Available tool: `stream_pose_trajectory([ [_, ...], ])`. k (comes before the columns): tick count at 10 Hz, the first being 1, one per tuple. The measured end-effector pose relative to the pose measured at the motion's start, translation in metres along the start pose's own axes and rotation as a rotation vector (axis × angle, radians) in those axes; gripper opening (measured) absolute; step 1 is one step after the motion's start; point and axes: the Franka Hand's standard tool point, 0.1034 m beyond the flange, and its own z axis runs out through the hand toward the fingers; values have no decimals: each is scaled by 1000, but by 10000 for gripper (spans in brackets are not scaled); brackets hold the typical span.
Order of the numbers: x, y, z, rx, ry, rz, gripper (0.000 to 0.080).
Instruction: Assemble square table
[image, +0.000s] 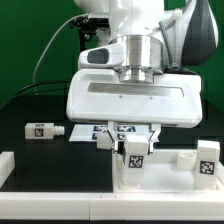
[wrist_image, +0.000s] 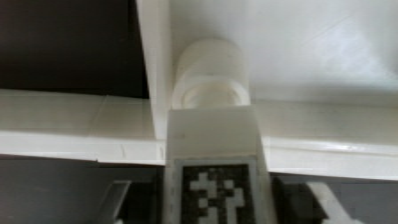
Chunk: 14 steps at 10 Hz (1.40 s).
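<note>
Table top (image: 100, 100): sitting below the arm (image: 135, 45).
Middle leg (image: 134, 152): showing its tag.
Another leg (image: 45, 129): lying at the exterior view's left.

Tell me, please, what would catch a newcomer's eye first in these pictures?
The arm's big white tool fills the middle of the exterior view, its fingers on either side of an upright tagged leg on the white tabletop. A second leg stands on the exterior view's right, and a third leg lies flat on its left.
</note>
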Motion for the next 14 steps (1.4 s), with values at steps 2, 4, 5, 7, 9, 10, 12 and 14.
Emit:
stream_pose_trajectory([
  [2,0,0,0,0,0,0,285],
  [4,-1,0,0,0,-1,0,538],
  [5,-2,-1,1,7,-17,2,615],
  [7,6,-6,-1,56,-102,53,642],
  [9,17,-16,-1,121,-255,123,648],
  [10,19,-15,-1,139,-334,115,648],
  [12,11,-6,-2,154,-466,108,649],
  [14,8,0,0,135,-443,113,649],
])
